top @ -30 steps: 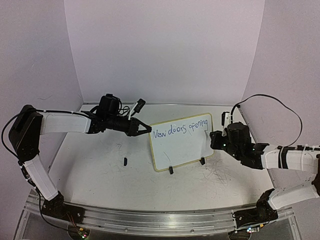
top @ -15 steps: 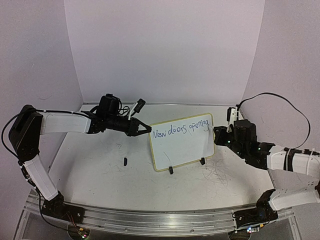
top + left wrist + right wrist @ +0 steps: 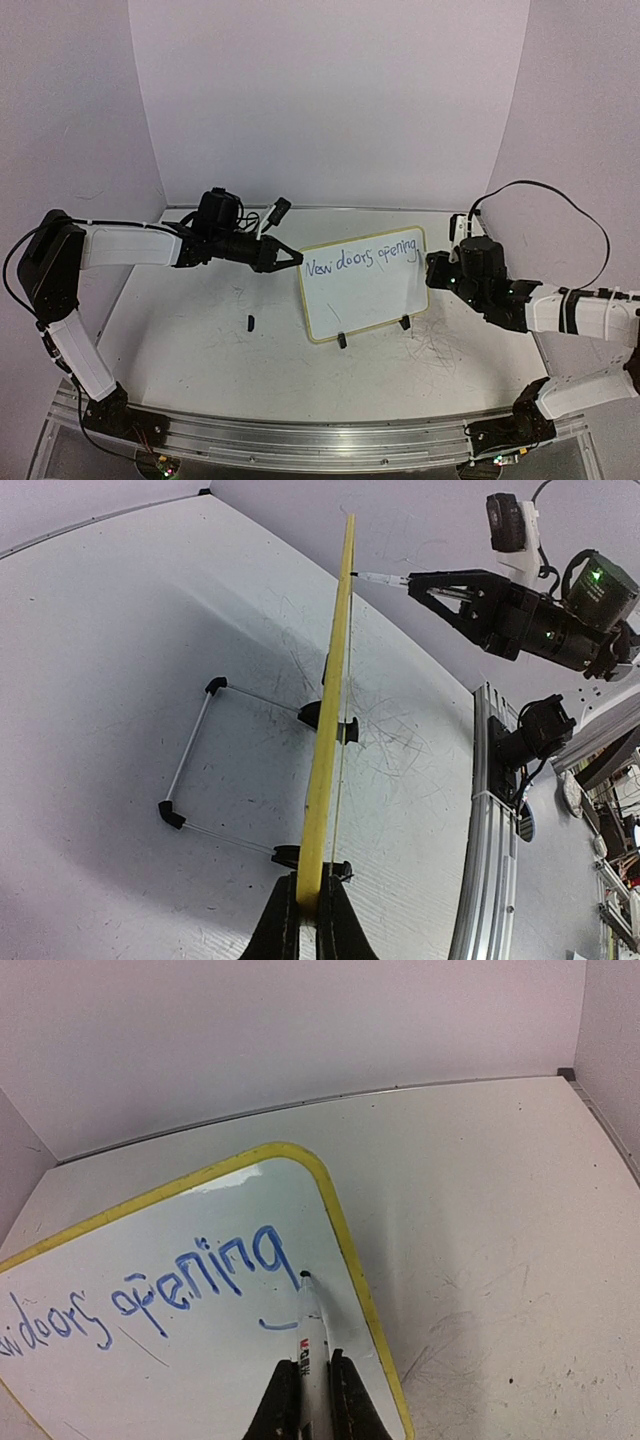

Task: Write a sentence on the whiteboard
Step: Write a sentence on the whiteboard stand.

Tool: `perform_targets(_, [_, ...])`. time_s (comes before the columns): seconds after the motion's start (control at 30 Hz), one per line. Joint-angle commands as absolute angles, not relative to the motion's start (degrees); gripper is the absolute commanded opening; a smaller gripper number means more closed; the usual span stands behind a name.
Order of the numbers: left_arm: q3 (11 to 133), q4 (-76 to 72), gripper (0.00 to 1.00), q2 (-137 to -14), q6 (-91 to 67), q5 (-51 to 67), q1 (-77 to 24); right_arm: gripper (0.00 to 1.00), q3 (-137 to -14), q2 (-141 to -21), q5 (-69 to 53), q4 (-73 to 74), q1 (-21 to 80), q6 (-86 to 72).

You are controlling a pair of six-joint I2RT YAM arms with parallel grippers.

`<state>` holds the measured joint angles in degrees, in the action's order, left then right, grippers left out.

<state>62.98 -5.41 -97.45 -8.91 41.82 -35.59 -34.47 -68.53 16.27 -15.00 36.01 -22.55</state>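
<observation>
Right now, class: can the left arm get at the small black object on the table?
Probably not yet: the left gripper is shut on the whiteboard edge and must let go first; the path to the black object looks open.

Scuffed white tbl [image 3: 200, 370]: whiteboard [image 3: 365, 300] on 2 feet [image 3: 342, 340], sm black item [image 3: 250, 322]

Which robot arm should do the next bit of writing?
The right arm. Its right gripper is shut on the marker, whose tip sits at the whiteboard just after the sentence. The left gripper is clamped on the board's edge, holding no pen.
</observation>
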Motion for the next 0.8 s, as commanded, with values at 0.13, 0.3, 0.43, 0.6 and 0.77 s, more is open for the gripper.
perform_targets(0.13, [62.7,-1.5,0.00,-96.7,-6.6,41.2,-36.4,0.00,-37.8,-67.4,18.1,-14.5,35.5,-21.6])
perform_targets(0.3, [63.0,-1.4,0.02,-96.6,-6.8,40.8,-36.4,0.00,-36.4,-54.3,14.9,-5.2,35.5,-24.3])
perform_targets(0.43, [63.3,-1.1,0.15,-96.4,-7.1,39.7,-36.3,0.00,-35.4,-45.1,16.7,1.1,35.5,-23.5])
perform_targets(0.6, [64.1,0.3,0.42,-94.4,-6.4,36.7,-36.3,0.00,-35.6,-41.8,18.7,3.9,35.5,-21.8])
perform_targets(0.77, [65.2,4.1,0.76,-89.7,-6.3,31.2,-36.2,0.00,-37.0,-43.7,17.4,2.8,35.5,-19.3])
